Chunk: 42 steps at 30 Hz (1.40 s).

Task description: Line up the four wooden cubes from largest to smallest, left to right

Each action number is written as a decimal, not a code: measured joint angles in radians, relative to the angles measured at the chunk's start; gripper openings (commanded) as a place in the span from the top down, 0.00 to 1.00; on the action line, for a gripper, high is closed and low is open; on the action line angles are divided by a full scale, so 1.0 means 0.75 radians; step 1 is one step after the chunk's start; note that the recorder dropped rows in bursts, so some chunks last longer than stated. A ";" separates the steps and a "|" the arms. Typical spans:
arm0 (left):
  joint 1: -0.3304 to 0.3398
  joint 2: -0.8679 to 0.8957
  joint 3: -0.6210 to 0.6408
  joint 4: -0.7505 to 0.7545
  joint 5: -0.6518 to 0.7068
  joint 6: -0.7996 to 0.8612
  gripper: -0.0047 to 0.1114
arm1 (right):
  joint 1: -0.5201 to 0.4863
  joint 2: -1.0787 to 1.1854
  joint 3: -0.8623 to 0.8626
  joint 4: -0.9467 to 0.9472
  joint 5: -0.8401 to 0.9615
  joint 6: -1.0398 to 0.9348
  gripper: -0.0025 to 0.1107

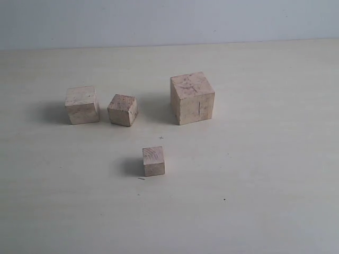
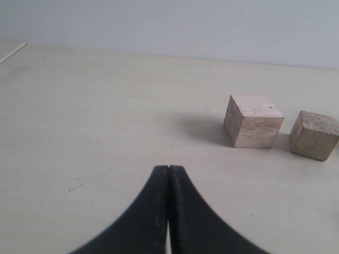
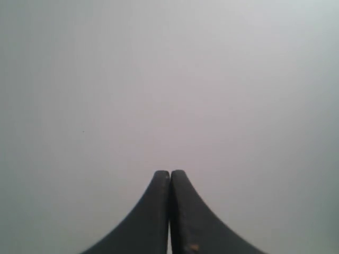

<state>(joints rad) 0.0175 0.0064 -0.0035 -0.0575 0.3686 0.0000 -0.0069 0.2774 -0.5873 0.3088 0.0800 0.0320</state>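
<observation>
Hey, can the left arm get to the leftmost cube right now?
Probably yes. In the left wrist view only bare table lies between the shut left end effector and the leftmost cube; its neighbour cube sits just to the right, apart from it.

Soft diffuse light, faint leftward shadows, seemingly hazy

Pale table (image 1: 275, 180): second-largest cube (image 1: 82, 105) left, third cube (image 1: 122, 110) just beside, largest cube (image 1: 192, 98) right, smallest cube (image 1: 153, 161) front.

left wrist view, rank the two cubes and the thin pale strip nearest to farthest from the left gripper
1. bigger cube, leftmost in the exterior view, nearest the left gripper
2. smaller cube, just beside it
3. thin pale strip, far off, well beyond both
</observation>
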 measured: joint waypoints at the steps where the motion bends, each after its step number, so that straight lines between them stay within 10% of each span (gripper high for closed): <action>1: 0.000 0.000 0.000 0.000 0.000 0.000 0.96 | 0.000 0.016 -0.023 -0.017 -0.003 -0.007 0.98; 22: 0.000 0.000 0.000 0.000 0.000 0.000 0.96 | 0.347 0.820 -0.470 -0.062 0.514 -0.386 0.98; 42: 0.000 0.000 0.000 0.000 0.000 0.000 0.96 | 0.396 1.390 -0.520 0.514 0.627 -0.416 0.98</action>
<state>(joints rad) 0.0175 0.0064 -0.0035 -0.0575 0.3686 0.0000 0.2901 1.3203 -0.9769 0.6946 0.5504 -0.2797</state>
